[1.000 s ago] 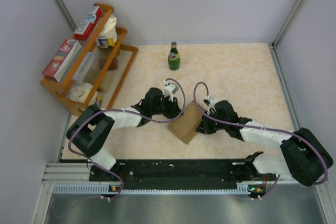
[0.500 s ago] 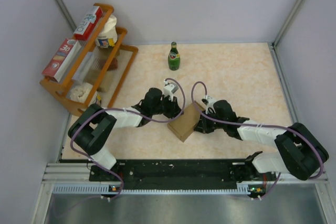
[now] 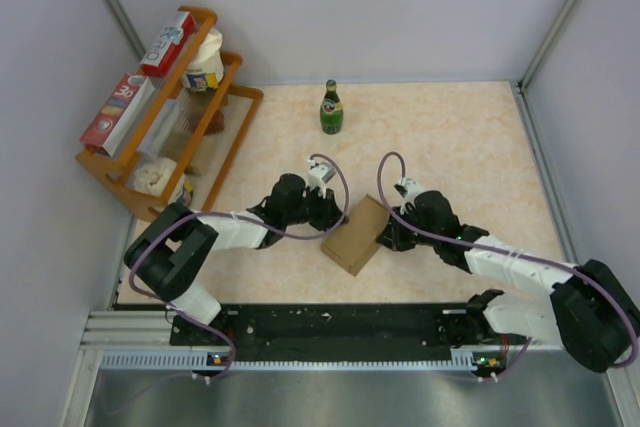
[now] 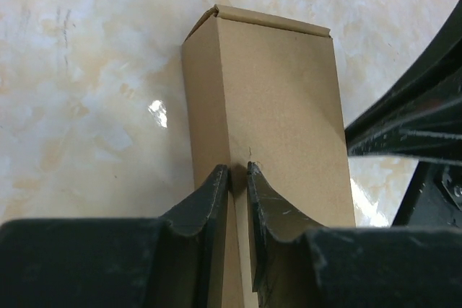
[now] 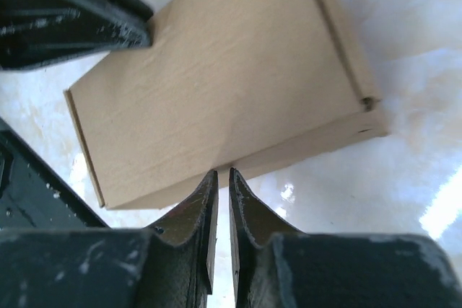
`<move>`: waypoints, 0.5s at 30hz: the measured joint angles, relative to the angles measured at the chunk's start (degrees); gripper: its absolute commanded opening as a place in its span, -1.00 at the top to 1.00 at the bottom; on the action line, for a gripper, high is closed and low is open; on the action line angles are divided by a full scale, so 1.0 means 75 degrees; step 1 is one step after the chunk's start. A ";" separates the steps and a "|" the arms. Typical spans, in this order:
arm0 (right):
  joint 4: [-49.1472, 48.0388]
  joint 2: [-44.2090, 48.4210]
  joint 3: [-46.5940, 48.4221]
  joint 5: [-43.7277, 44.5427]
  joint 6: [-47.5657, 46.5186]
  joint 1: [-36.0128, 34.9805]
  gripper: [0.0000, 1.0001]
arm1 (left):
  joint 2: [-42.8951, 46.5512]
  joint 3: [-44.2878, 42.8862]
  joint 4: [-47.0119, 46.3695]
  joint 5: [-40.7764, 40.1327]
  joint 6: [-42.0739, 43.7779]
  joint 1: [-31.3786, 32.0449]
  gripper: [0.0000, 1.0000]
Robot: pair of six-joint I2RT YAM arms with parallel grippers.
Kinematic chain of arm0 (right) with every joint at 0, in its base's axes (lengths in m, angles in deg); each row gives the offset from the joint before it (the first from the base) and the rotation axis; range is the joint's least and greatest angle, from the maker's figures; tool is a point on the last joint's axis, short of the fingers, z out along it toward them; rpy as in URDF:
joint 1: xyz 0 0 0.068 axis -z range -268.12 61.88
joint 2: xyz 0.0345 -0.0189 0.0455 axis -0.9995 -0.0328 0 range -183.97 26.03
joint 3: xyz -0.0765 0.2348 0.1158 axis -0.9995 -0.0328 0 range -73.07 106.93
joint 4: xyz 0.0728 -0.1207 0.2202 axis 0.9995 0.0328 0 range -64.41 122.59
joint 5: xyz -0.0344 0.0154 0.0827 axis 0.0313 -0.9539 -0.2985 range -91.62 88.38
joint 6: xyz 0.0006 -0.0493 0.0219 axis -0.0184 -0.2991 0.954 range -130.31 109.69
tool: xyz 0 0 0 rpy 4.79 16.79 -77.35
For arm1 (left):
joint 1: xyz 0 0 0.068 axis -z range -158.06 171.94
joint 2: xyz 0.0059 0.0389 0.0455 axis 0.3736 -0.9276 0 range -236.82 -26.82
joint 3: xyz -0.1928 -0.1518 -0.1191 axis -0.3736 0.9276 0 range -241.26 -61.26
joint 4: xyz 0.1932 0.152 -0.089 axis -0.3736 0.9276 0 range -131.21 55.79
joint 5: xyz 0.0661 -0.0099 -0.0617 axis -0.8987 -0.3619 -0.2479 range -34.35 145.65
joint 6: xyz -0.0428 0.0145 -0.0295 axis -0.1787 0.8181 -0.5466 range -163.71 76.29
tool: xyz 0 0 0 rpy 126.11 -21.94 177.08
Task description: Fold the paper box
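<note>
The paper box (image 3: 355, 235) is a closed brown carton lying on the marbled table between both arms. In the left wrist view the box (image 4: 281, 106) runs away from the camera, its far end flap tucked in. My left gripper (image 4: 239, 171) is shut to a thin slit, tips on the carton's long top edge. Whether it pinches any cardboard is unclear. From above, the left gripper (image 3: 333, 213) sits at the carton's far-left side. My right gripper (image 5: 223, 174) is shut with nothing between its fingers, tips against the box (image 5: 216, 84) at its side wall, and from above the right gripper (image 3: 386, 236) is at its right.
A green bottle (image 3: 331, 107) stands at the back of the table (image 3: 460, 137). A wooden rack (image 3: 232, 152) at the left holds red-and-white boxes (image 3: 118, 112) and other items. Walls close in the table on three sides.
The box has settled a little flatter and turned slightly. The right arm has swung outward at the elbow, its gripper staying at the box. The left jaws have narrowed.
</note>
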 measured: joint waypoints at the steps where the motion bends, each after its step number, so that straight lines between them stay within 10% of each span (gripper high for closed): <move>1: 0.0140 0.0204 0.0000 0.0187 0.0020 0.0000 0.78 | 0.0082 0.0085 0.0006 0.0003 -0.0085 0.0026 0.60; 15: 0.1888 0.0612 0.0000 0.1620 0.0740 0.0000 0.80 | 0.1221 0.0892 0.0577 -0.0606 -0.0764 0.1256 0.60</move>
